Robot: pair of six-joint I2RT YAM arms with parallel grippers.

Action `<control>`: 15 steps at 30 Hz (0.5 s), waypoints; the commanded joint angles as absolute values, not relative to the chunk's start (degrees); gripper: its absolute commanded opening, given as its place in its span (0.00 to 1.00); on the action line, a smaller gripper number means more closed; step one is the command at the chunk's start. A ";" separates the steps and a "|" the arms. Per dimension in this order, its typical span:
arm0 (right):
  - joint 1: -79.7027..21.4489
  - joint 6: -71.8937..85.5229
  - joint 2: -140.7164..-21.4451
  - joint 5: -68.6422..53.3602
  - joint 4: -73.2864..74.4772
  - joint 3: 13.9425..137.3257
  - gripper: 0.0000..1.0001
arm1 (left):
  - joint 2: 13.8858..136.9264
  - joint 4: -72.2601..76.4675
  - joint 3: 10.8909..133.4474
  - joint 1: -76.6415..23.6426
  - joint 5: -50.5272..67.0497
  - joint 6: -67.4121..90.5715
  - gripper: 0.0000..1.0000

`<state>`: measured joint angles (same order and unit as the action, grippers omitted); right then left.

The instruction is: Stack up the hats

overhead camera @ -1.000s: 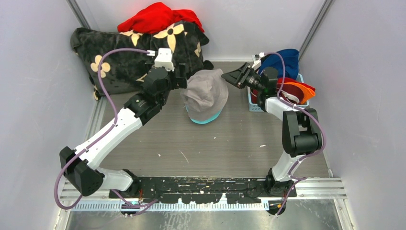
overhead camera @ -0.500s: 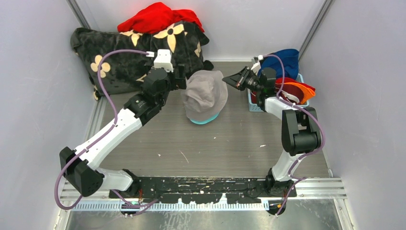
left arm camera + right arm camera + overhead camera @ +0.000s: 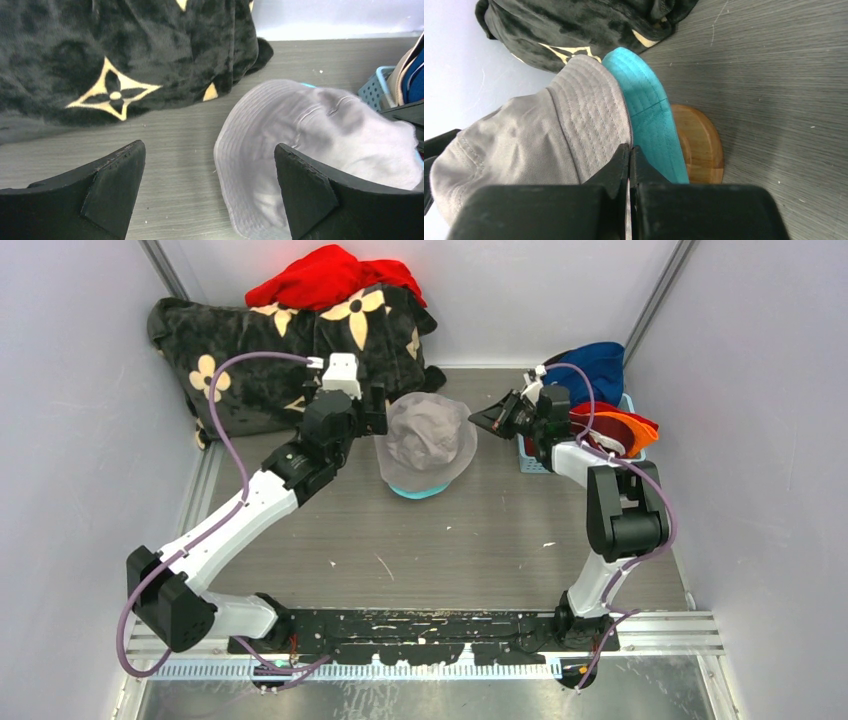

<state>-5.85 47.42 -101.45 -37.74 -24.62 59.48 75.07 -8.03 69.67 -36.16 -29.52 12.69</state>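
Grey hat: sits crown-up on the teal hat at mid-table, between the two pincers; the pair rests on a wooden disc.
Right pincer: clenched, tips at the grey brim's right edge, just where grey meets teal; I cannot tell whether any cloth is nipped between them.
Left pincer: released, jaws wide, high over the table, holding nothing; the grey brim lies ahead and toward its right finger, not centred in the gap.
Nearer arm: both are close; the right is at the brim, the left just beside the hat's left edge.
Long axis: the hats are roundish, so none to speak of; the brim edge looks like the place to grasp.
Next hats: blue hat and orange hat are heaped in the basket at the far right, just behind the right pincer and well apart from the left.
Key relation: the stack lies left of the right pincer and the basket right of it, so the right arm is probably the one to fetch.
Bystanders: blanket and red cloth lie at the far left, beyond the left pincer; the blanket is near the stack.
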 commanded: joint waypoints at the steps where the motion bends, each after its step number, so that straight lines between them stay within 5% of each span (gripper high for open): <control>1: -5.73 44.39 -102.51 -35.37 -23.50 61.79 0.01 | 73.20 -5.12 66.58 -33.94 -28.13 16.69 0.99; 15: -6.15 42.82 -104.14 -35.77 -21.98 65.02 0.01 | 71.32 7.69 54.83 -20.68 -2.82 35.57 0.94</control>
